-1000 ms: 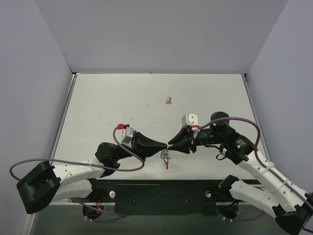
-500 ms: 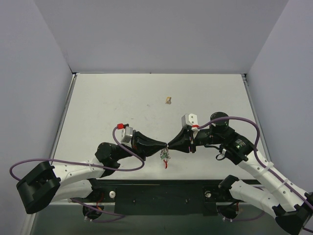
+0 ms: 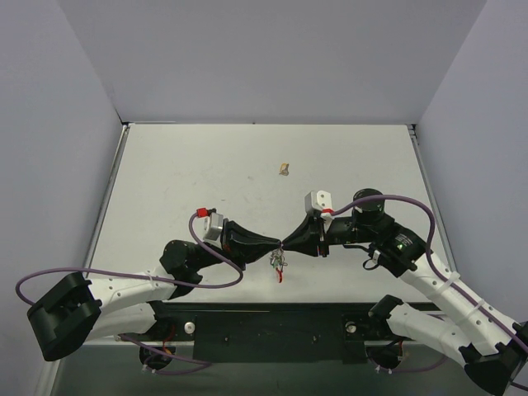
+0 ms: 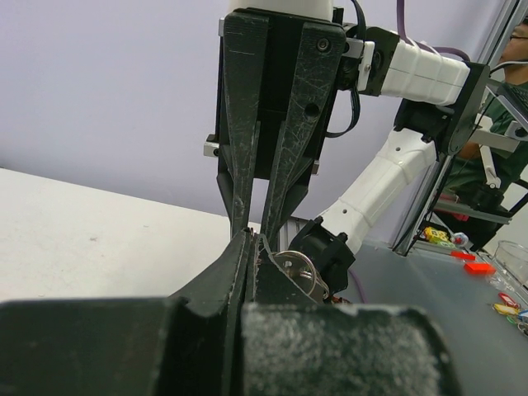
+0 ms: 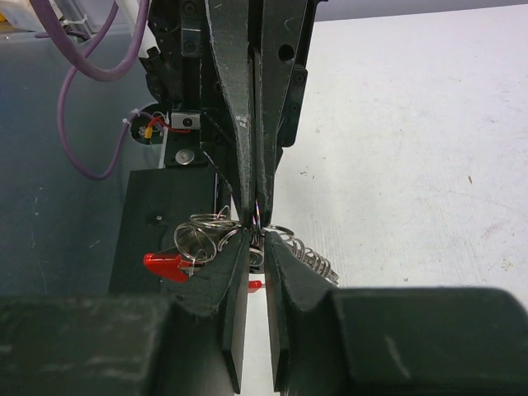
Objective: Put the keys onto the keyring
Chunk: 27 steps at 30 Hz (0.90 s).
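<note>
The tabletop (image 3: 181, 165) is a pale, off-white surface marked with a few faint dark specks and scuffs. Plain lilac-grey walls (image 3: 272, 58) close it in on the left, back and right, and metal rails (image 3: 109, 198) edge its sides. A small tan lump (image 3: 285, 169) lies on it toward the back, about mid-width, and a black plate (image 3: 272, 334) runs along the near edge.

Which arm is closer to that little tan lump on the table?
Right, slightly. The right gripper and left gripper meet short of the lump; the right wrist lies closer.
</note>
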### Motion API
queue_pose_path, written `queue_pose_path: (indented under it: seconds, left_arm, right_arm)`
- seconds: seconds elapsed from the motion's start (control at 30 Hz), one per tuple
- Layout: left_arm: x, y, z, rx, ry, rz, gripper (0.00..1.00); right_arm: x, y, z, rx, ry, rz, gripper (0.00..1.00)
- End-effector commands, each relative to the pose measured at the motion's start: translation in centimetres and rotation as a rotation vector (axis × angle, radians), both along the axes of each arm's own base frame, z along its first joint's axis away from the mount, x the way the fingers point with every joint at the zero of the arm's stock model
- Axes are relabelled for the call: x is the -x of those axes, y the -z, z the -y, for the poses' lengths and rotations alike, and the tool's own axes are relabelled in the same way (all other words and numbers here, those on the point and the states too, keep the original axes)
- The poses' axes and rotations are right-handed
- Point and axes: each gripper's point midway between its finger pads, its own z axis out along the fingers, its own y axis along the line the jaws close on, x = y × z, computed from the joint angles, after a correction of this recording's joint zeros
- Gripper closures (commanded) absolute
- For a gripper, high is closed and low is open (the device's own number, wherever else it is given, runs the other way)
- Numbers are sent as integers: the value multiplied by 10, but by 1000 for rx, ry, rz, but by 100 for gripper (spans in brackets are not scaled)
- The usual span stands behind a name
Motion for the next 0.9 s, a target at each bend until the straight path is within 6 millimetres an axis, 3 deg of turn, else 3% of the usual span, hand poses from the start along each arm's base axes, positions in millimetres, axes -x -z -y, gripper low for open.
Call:
queue_pose_path:
  seconds: [0.0, 0.13, 0.5, 0.73, 0.87]
  left_arm:
    - [15, -64, -26, 234, -19, 167, 100]
    - [14, -64, -25, 233, -24, 162, 100]
    - [9, -58, -28, 228, -54, 130, 100]
    - [10, -50, -23, 176, -31, 98, 68]
    - [10, -47, -25, 151, -38, 88, 62]
  right_arm:
    - [0, -7, -6, -34, -14, 21, 92]
    - [0, -8, -6, -35, -14, 24, 100]
    - [3, -7, -2, 2, -18, 15, 100]
    - [3, -3, 1, 30, -11, 9, 100]
    - [3, -1, 3, 41, -4, 6, 100]
